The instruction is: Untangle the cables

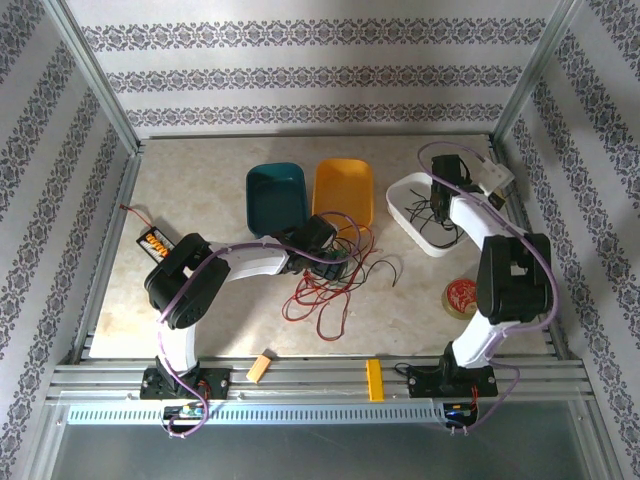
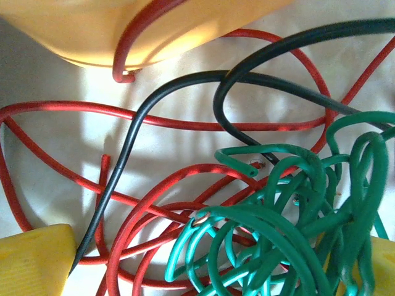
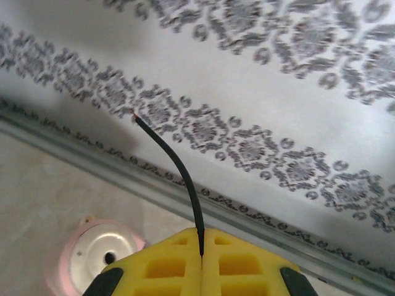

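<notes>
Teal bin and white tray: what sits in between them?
The orange bin sits between the teal bin and the white tray, close beside the teal one. The top view shows it.

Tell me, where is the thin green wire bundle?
In the left wrist view the green wire bundle coils lower right, over red wires, between the open left gripper's yellow fingers, below the orange plastic tray.

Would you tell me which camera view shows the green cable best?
The left wrist view: the green cable coils close up, over red cables. The top view gives a small greenish patch among them.
</notes>
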### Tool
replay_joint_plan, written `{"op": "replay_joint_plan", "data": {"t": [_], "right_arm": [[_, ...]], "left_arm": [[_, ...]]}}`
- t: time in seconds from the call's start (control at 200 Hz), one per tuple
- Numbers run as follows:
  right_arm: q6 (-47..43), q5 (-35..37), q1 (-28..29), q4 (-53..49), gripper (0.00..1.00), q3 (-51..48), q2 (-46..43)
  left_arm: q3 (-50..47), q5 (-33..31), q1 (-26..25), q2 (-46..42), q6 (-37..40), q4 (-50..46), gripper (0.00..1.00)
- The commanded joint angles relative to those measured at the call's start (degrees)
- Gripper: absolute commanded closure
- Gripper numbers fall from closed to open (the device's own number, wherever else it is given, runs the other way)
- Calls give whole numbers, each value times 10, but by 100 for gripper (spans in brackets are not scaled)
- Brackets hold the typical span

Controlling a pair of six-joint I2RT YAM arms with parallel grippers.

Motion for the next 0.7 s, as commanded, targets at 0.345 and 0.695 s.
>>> {"op": "replay_joint_plan", "data": {"t": [0.345,0.695], "right_arm": [[-112,-222,26,-55,100,35,31],[-134,-391,24,-123,100,87,95]], "left_arm": [[-12,-7,5,29,10,-78,1],[-9,-14,0,27,7,-78,1]]}}
